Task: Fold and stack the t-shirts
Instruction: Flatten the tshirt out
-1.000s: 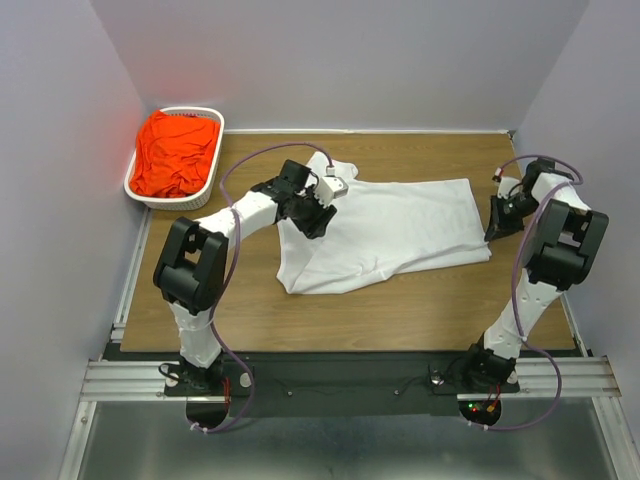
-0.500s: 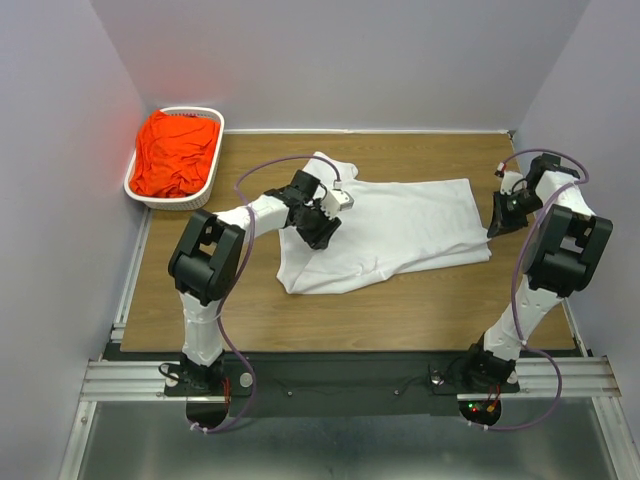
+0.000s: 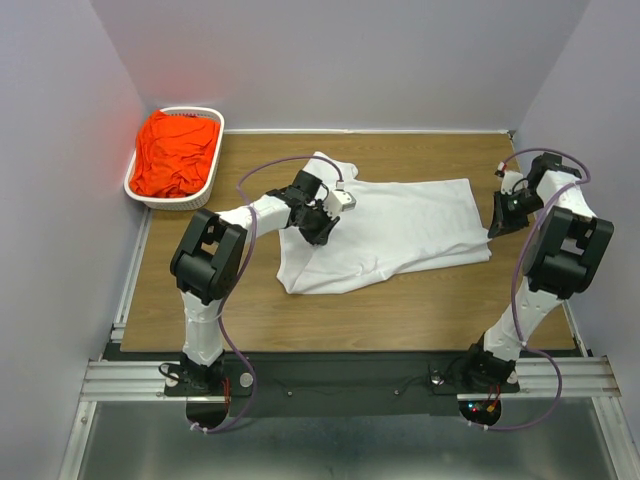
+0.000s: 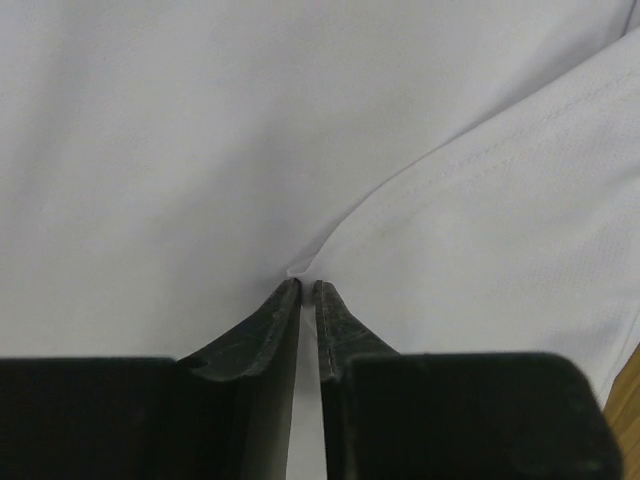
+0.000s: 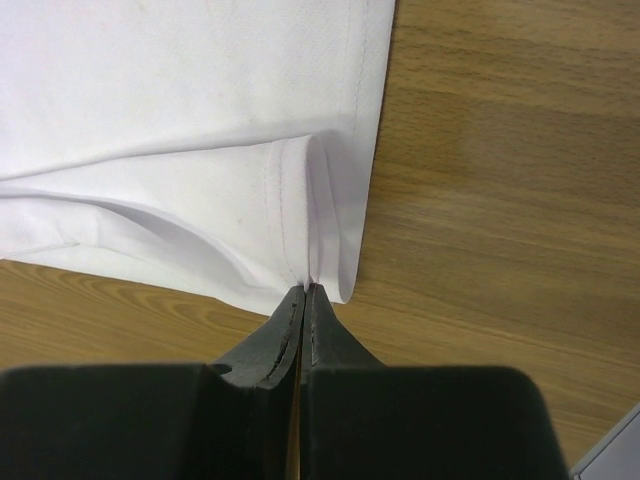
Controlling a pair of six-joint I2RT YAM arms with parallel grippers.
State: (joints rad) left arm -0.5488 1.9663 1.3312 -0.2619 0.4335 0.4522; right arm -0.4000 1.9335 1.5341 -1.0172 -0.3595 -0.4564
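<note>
The white t-shirt (image 3: 400, 225) lies spread across the middle of the wooden table, partly folded along its near edge. My left gripper (image 3: 318, 228) is pressed down on the shirt's left part, jaws closed on a small pinched ridge of white cloth (image 4: 305, 270). My right gripper (image 3: 497, 226) is at the shirt's right end, shut on the rolled hem (image 5: 320, 230) at the near corner. The orange-red t-shirt (image 3: 175, 152) sits crumpled in the basket at the back left.
The white slotted basket (image 3: 150, 197) stands at the table's back left corner against the wall. Bare wood (image 3: 400, 310) runs between the shirt and the near edge. Walls close in on the left, back and right.
The left gripper has come down onto the shirt and closed its jaws on a pinch of cloth. The right gripper stayed shut on the hem, barely shifting.
</note>
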